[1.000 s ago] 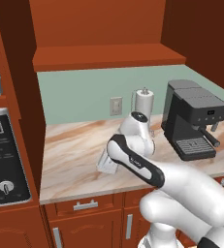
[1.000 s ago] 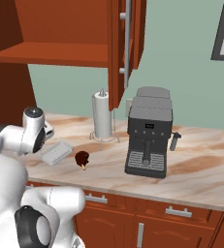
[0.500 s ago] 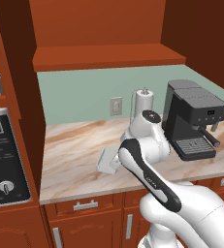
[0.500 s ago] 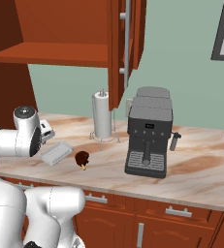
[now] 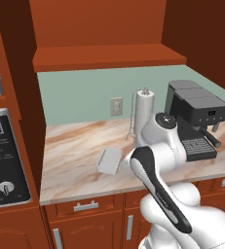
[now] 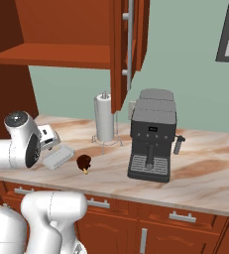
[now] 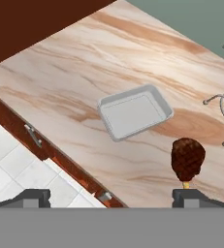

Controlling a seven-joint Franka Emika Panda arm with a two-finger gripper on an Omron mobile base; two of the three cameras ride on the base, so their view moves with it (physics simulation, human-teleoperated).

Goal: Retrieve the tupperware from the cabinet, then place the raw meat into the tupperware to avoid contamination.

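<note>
— Where was the tupperware [image 7: 135, 111]?
— Empty on the counter [image 7: 84, 68], I saw the raw meat [image 7: 187, 158] just beside it.
— The gripper [image 7: 112, 196]?
— Jaws spread wide, holding nothing, above both.

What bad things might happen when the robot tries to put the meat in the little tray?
1. The raw meat is small and rounded, so the open pincer may pinch it badly and let it roll across the counter.
2. The tupperware is shallow and light-looking; a bump might push it away.
3. The meat lies beside the paper towel holder, so a swinging arm might knock it.
</note>
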